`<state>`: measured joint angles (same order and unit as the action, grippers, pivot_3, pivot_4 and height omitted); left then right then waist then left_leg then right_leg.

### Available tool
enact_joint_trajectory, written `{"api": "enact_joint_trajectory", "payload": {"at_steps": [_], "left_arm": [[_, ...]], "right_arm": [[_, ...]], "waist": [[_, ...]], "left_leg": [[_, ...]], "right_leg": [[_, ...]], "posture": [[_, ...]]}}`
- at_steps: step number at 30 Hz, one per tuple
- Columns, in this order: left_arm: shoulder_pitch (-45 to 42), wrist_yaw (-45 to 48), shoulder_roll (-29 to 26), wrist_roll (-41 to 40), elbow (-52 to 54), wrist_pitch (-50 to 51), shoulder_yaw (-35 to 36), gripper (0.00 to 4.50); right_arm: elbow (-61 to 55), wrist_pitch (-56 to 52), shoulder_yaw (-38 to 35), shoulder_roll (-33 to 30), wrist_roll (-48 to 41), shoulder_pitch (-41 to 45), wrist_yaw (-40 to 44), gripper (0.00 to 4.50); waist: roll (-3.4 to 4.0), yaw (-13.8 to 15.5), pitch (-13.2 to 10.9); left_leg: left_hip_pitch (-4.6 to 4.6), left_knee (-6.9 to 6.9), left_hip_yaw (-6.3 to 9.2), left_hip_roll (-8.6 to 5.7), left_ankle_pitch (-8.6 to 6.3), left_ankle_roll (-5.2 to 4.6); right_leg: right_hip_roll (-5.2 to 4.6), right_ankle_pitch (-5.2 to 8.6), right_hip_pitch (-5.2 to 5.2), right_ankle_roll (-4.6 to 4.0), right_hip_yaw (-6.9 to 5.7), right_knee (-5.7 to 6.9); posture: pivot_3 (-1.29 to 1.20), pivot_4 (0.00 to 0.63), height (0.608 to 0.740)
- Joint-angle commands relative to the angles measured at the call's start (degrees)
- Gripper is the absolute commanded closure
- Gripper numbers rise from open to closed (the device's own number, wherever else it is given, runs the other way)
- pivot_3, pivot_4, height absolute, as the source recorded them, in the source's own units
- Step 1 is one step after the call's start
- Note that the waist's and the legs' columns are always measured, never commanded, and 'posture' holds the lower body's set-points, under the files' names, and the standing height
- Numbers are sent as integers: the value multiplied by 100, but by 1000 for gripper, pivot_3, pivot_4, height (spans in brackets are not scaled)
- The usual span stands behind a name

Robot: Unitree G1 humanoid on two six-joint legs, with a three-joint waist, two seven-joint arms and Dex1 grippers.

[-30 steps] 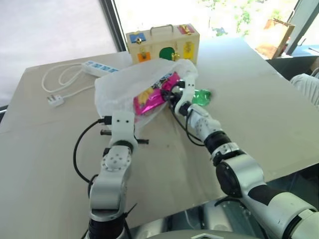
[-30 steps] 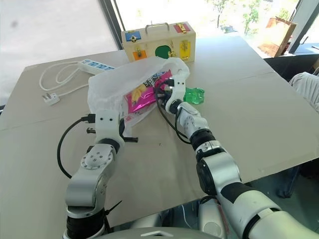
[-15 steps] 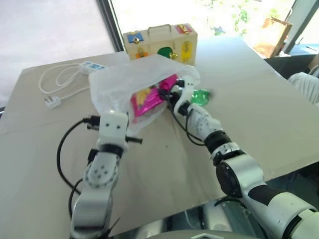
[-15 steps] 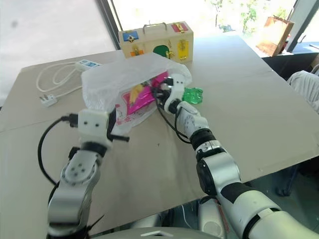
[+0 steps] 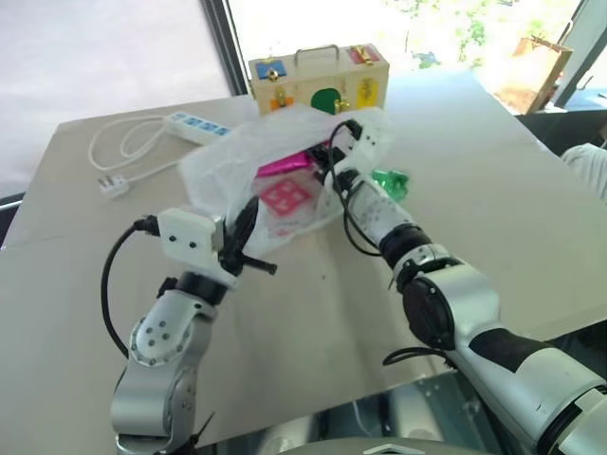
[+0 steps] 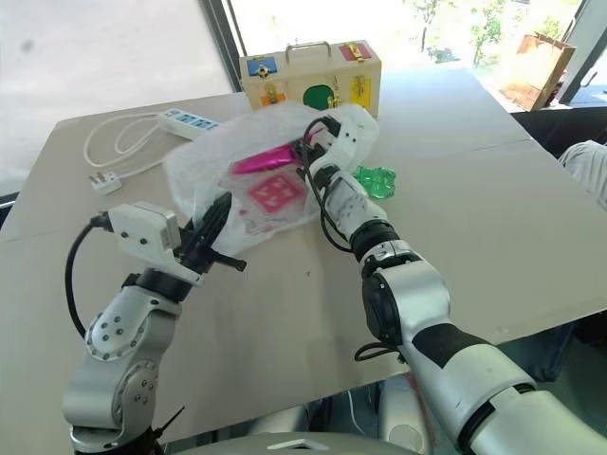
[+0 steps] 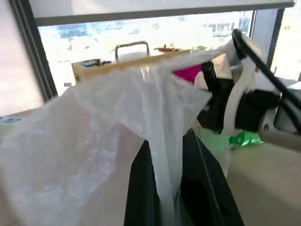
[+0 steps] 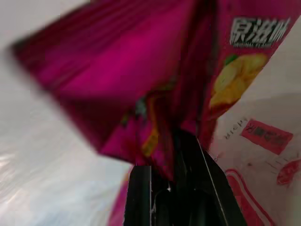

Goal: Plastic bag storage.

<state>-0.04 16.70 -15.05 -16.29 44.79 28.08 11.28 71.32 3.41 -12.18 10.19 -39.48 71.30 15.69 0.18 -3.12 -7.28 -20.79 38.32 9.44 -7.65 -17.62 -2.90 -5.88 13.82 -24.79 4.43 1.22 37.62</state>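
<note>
- The table is the widest thing here, a pale board carrying everything else; its near half in front of the robot is bare.
- The plastic bag sits raised over the middle of the table, stretched between the two arms. Its long axis runs from the near left up to the far right, mouth toward the right arm, a red printed square showing on its side.
- The wooden box stands at the far edge just behind the bag, with the power strip and its coiled cord to the left.
- The left gripper is clenched on a twisted strip of the bag's film, which rises out from between its fingers toward the bag's body.
- The right gripper is clamped on the pink chips packet, pushed in at the bag's mouth at the far end.
- The green wrapper lies on the table just right of the right forearm, outside the bag.
- Judging the next move: the packet has to travel along the bag's long axis, toward the left gripper, so the right arm is the one placed to push while the left holds the film taut.
</note>
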Motion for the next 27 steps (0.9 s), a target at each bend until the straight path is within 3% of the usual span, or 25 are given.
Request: {"api": "enact_joint_trajectory", "payload": {"at_steps": [1, 4, 6, 10, 12, 14, 19, 23, 27], "left_arm": [[-505, 125, -298, -231, -435, -239, 453, 4483], [-1006, 102, -477, -309, -1012, -298, 650, 4500], [-1352, 6, -525, -341, -1392, -260, 753, 4500], [-1713, -39, -453, -376, -1848, -338, 663, 4500], [-1738, -25, -420, -365, -1932, -383, 570, 4500], [-1752, -28, -399, -366, -1982, -399, 525, 4500], [-1776, -191, -283, -404, -2114, -402, 554, 4500], [-1815, -352, -221, -388, -2130, -393, 564, 4500], [-1825, -516, -213, -376, -2147, -364, 630, 4500]], "right_arm": [[-201, 412, 169, 1613, 431, 533, 30, 4218], [-287, -355, 650, 1412, 910, 375, 523, 3163], [-540, -1566, 1207, 1167, 1178, 156, 1464, 2279], [-2130, -3259, 1934, 473, 1020, -596, 2863, 541], [-3035, -3286, 2189, 72, 1151, -1008, 3058, 39], [-3911, -2947, 2338, -374, 1345, -1421, 3291, 39], [-5757, -3880, 1866, -1268, 698, -1904, 3598, 39], [-6495, -3966, 1393, -2032, 419, -2135, 3887, 39], [-6634, -4109, 970, -3464, 275, -2479, 4736, 39]], "waist": [[-1, -69, 1], [-1, -159, 1], [-2, -233, 2], [-4, -237, 3], [-6, -220, 5], [-9, -174, 6], [-10, -66, 6], [-14, -48, 9], [-18, 75, 8]], "left_leg": [[4, 0, 1, 1, 1, 2], [8, 3, -13, 4, 1, 2], [9, 5, -11, 4, 2, 2], [0, 6, 0, 8, 1, 2], [-6, 7, 30, 5, 1, 2], [-8, 7, 48, -3, 1, 2], [-32, 35, 52, -17, 1, 1], [-23, 43, 43, -5, 0, 3], [-23, 54, 40, -5, 0, 5]], "right_leg": [[0, 0, 1, 0, -4, 0], [0, 0, 3, 0, 0, 2], [0, 0, 4, 0, -1, 6], [-5, 0, 2, 0, -1, 19], [-8, 0, 6, 0, -3, 19], [-9, -1, 7, 0, -14, 23], [-16, -1, 6, 1, -34, 12], [-21, -1, 10, 1, -31, -2], [-26, -1, 18, 2, -29, -1]], "posture": [[0, 150, 740], [0, 150, 740], [0, 150, 740], [0, 150, 740], [0, 150, 740], [0, 150, 740], [0, 150, 740], [0, 150, 740], [0, 150, 740]]}}
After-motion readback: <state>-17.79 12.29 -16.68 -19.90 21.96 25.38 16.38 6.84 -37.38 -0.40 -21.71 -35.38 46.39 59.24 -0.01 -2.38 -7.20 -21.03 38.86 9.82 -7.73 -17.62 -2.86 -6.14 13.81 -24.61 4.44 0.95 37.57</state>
